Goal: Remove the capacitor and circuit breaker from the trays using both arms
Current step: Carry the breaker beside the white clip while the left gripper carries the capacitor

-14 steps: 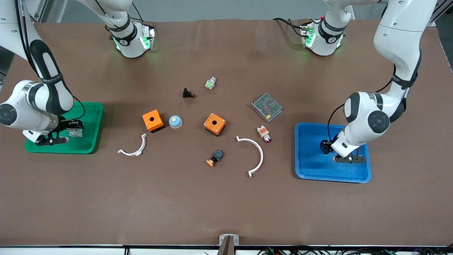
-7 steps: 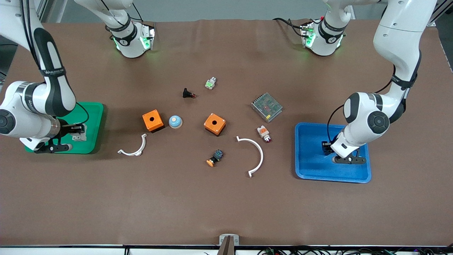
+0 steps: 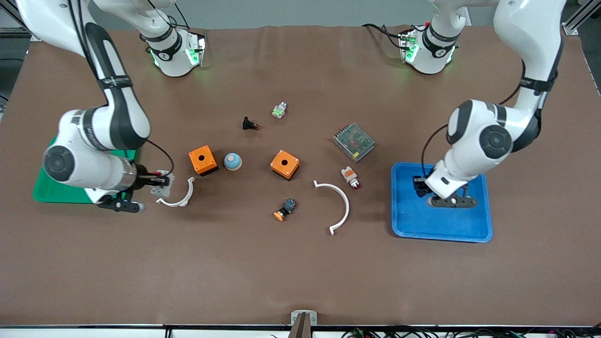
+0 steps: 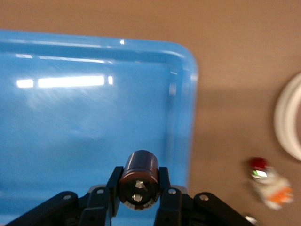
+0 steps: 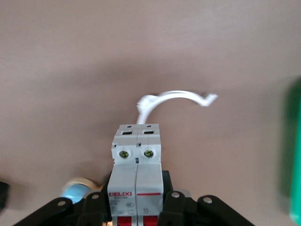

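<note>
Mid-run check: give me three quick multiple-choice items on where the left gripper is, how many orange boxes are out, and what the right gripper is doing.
1. The left gripper is over:
A. the blue tray
B. the green tray
C. bare table

2. Orange boxes on the table:
A. one
B. two
C. three

3. The right gripper is:
A. open and empty
B. shut on the capacitor
C. shut on the breaker

Answers:
1. A: blue tray floor shows under the held capacitor in the left wrist view.
2. B: one beside the blue dome, one nearer the table's middle.
3. C: the fingers clamp the white breaker, above brown table.
</note>
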Robot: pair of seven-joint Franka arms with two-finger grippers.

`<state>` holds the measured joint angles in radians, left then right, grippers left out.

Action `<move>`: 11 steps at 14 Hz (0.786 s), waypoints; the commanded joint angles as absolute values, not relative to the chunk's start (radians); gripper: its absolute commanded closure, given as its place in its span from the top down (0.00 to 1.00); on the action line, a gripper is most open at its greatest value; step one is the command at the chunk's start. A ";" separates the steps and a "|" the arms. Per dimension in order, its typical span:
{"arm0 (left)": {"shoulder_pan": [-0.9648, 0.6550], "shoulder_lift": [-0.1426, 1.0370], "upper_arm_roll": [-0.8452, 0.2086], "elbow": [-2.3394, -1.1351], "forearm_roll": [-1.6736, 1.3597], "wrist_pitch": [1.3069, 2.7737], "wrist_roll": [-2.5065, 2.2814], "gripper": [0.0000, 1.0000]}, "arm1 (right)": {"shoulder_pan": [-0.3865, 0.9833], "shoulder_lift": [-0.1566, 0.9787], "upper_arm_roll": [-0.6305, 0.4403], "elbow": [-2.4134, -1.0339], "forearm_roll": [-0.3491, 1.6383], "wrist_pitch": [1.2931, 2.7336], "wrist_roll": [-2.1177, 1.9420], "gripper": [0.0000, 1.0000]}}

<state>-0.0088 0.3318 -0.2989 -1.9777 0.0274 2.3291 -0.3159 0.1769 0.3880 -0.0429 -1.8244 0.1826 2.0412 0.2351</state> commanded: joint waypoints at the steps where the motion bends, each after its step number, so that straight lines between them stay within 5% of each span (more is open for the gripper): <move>1: -0.026 0.321 -0.398 -2.000 0.043 2.322 -0.507 0.00 | 0.268 0.474 -0.055 -1.779 0.215 2.129 0.358 0.03; 6: -0.231 0.376 -0.413 -1.973 0.044 2.336 -0.826 0.00 | 0.311 0.572 -0.055 -1.787 0.209 2.256 0.403 0.11; 10: -0.365 0.463 -0.407 -1.970 0.044 2.443 -1.035 0.00 | 0.298 0.578 -0.060 -1.784 0.209 2.246 0.403 0.54; 11: -0.382 0.486 -0.407 -1.968 0.046 2.457 -1.052 0.00 | 0.295 0.575 -0.063 -1.781 0.209 2.246 0.402 0.71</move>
